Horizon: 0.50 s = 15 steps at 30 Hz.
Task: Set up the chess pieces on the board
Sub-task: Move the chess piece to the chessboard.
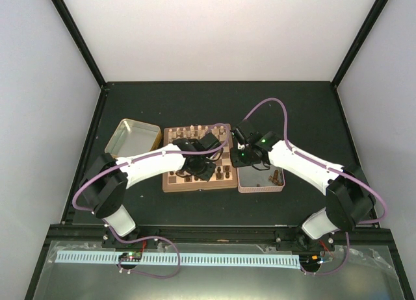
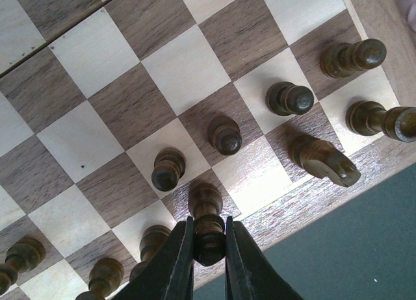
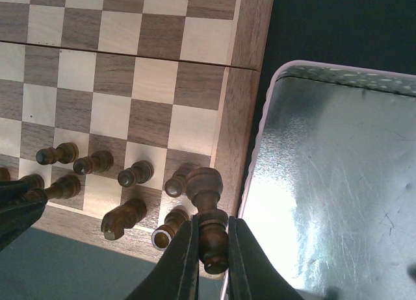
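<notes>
Several chess pieces (image 2: 227,134) stand on the board (image 2: 97,53) toward the frame's bottom; the left hand (image 2: 209,241) and right hand (image 3: 213,241) each pinch one more, and a few lie in the tin (image 3: 325,183).

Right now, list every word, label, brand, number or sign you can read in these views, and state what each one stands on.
No readable text in any view.
The board: no letters or numbers on the rim that shows.
The silver tin: bare scratched metal.
The gold tin: no print visible.
No chess piece carries a mark.
The pale strip at the near edge: only a row of slots.
</notes>
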{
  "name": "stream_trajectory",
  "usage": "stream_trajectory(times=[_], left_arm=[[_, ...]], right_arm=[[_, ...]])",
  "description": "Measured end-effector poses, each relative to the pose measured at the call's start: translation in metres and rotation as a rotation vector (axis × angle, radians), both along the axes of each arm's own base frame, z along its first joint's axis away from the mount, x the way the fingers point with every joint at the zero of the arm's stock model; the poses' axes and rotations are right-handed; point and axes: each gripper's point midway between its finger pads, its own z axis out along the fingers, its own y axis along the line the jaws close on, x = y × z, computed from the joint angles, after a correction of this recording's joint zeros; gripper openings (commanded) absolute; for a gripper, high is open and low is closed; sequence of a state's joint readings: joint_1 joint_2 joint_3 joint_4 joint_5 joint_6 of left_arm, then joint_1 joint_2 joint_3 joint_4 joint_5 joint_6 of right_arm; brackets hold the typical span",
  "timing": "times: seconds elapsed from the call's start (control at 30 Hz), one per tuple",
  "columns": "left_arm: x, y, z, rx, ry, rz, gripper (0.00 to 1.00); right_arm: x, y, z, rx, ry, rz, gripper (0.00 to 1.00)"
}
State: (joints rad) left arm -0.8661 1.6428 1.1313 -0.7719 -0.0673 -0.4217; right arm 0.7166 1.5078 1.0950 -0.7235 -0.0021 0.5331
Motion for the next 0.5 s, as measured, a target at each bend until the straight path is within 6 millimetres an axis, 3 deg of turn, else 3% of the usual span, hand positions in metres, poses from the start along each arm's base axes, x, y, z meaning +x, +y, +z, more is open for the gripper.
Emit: stream_trajectory(times=[0.5], left_arm=[[-0.0019, -0.0027, 0.0058, -0.01, 0.015, -0.006, 0.31]], right_arm=[[-0.0012, 0.0013, 0.0, 0.007, 0.006, 0.005, 0.02]])
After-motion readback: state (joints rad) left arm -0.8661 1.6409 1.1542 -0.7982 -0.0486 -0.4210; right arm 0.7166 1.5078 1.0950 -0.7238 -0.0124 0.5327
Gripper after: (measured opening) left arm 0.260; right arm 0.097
